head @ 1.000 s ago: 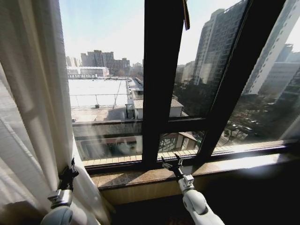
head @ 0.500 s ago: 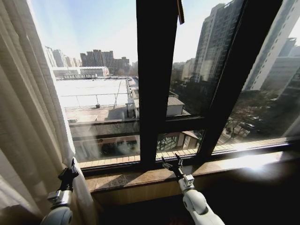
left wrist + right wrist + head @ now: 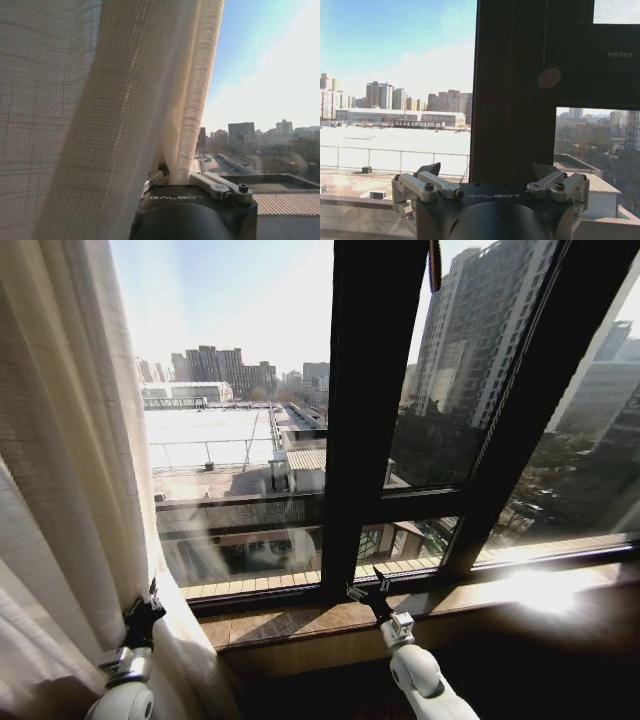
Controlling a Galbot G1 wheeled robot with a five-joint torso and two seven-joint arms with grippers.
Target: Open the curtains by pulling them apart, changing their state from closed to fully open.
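Note:
The curtain (image 3: 70, 490) is sheer white pleated fabric, gathered along the left of the window in the head view. My left gripper (image 3: 143, 612) sits low at the curtain's inner edge. In the left wrist view the curtain (image 3: 125, 100) drapes over the left gripper (image 3: 170, 176) and narrows into its closed fingers. My right gripper (image 3: 367, 587) is open and holds nothing; it hovers just above the sill in front of the dark mullion. In the right wrist view the right gripper (image 3: 487, 172) has its fingers spread wide before the glass.
A thick dark window mullion (image 3: 370, 420) stands at centre, with a slanted frame post (image 3: 520, 410) to its right. A brown stone sill (image 3: 300, 618) runs below the glass. Rooftops and tower blocks lie outside. The mullion (image 3: 515, 100) is close ahead of the right wrist.
The whole head picture swung one way and then back, so the camera moved. The left gripper stays on the curtain's edge. The right gripper keeps its open pose by the sill.

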